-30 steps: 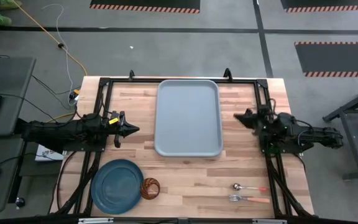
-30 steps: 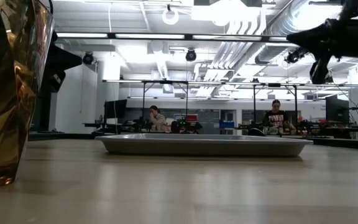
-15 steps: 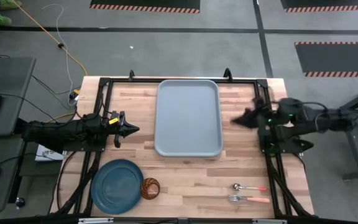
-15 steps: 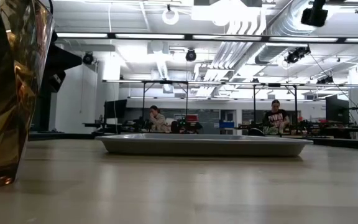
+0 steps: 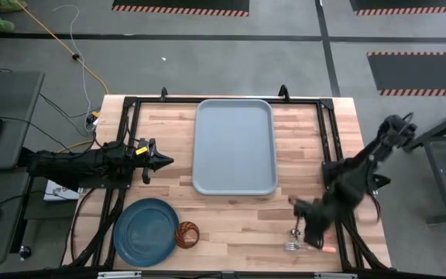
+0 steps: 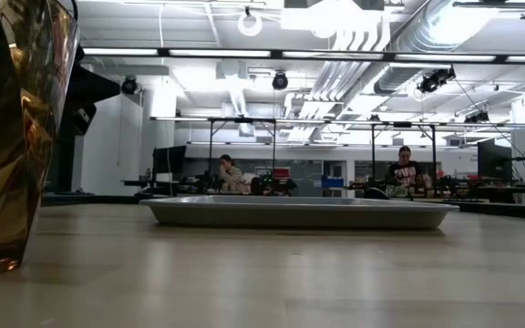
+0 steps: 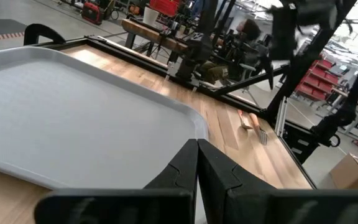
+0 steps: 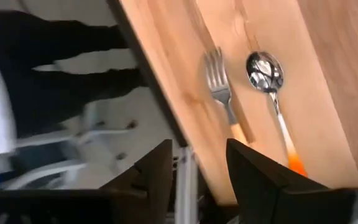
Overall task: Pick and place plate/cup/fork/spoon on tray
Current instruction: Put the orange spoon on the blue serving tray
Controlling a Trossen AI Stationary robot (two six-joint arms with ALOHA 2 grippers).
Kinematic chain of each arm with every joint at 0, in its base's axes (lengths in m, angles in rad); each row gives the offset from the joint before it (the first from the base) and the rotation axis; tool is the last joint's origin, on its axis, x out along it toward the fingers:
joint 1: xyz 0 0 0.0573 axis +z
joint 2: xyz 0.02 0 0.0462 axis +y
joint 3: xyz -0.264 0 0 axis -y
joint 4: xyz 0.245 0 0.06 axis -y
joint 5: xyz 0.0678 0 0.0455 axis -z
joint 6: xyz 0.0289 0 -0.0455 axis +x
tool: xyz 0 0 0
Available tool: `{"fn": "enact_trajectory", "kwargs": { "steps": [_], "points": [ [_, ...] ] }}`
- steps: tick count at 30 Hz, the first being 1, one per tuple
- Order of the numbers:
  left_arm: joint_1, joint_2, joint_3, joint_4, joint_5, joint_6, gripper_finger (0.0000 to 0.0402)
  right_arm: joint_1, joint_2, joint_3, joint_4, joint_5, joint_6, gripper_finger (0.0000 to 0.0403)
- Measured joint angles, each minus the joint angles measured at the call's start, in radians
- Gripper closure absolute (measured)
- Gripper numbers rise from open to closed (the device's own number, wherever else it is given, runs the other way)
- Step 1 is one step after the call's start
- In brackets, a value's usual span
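The grey-blue tray (image 5: 235,146) lies at the table's far middle and shows in the low view (image 6: 299,211). The teal plate (image 5: 145,231) and the amber cup (image 5: 186,234) sit at the near left; the cup fills the low view's left (image 6: 7,137). The spoon (image 5: 293,232) and fork (image 5: 290,247) lie side by side at the near right, partly under my right gripper (image 5: 307,225). It hovers open above them; its wrist view shows the fork (image 8: 219,87) and spoon (image 8: 265,71) beyond the fingers (image 8: 194,168). My left gripper (image 5: 161,161) waits shut left of the tray.
A black metal frame (image 5: 130,105) runs along the table's edges. Bare wood lies between the tray and the near edge. People sit at benches in the room beyond the table (image 6: 229,173).
My right gripper has swung from beside the tray's right edge toward the table's near edge and now stands over the spoon and fork. It has left the low view's top.
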State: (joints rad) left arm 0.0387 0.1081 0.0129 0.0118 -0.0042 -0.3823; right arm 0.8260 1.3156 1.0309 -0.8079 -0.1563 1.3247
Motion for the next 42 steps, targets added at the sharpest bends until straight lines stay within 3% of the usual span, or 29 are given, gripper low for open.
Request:
{"fn": "enact_trajectory", "kwargs": {
  "steps": [5, 18, 34, 38, 42],
  "points": [
    [0.0, 0.0, 0.0, 0.0, 0.0, 0.0, 0.0401, 0.099, 0.148, 0.0, 0.019, 0.143, -0.084, 0.026],
    [0.0, 0.0, 0.0, 0.0, 0.0, 0.0, 0.0401, 0.116, 0.441, -0.002, -0.005, 0.129, -0.283, 0.0261],
    [0.0, 0.0, 0.0, 0.0, 0.0, 0.0, 0.0401, 0.116, 0.435, -0.113, 0.092, 0.118, -0.242, 0.0262],
    [0.0, 0.0, 0.0, 0.0, 0.0, 0.0, 0.0401, 0.115, 0.433, -0.12, 0.091, 0.118, -0.226, 0.0293],
    [0.0, 0.0, 0.0, 0.0, 0.0, 0.0, 0.0401, 0.101, 0.434, -0.121, 0.082, 0.107, -0.224, 0.0378]
  ]
}}
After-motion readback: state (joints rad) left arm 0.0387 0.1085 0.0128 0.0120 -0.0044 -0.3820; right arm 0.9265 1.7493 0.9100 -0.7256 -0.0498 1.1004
